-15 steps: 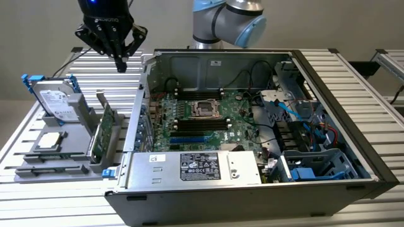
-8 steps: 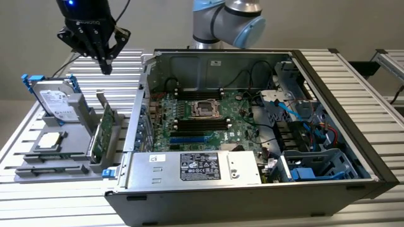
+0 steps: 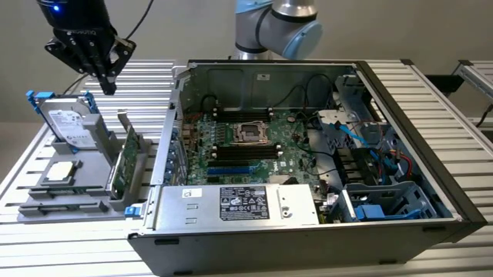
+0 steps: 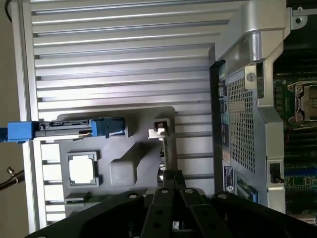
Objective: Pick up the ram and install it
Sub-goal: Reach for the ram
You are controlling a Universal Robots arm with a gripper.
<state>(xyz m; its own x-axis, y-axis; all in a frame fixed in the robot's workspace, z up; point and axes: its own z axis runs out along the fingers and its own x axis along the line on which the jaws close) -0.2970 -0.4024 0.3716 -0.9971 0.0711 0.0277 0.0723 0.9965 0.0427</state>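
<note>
The ram (image 3: 122, 163) is a thin green stick standing on edge in a slot of the grey holder (image 3: 66, 199), at the exterior view's left. My black gripper (image 3: 108, 88) hangs above and behind it, fingers pointing down, shut with nothing in it. In the wrist view the gripper (image 4: 172, 177) sits over the end of the expansion card, seen edge-on as a thin line. The open computer case (image 3: 400, 115) holds the green motherboard (image 3: 289, 147) with its dark memory slots (image 3: 246, 153) beside the processor socket.
A silver hard drive with a blue frame (image 3: 68, 124) leans in the holder, and a square processor chip (image 3: 62, 170) lies in front of it. The power supply box (image 3: 239, 203) and blue cables (image 3: 350, 133) crowd the case. The ribbed metal table (image 3: 454, 127) surrounds everything.
</note>
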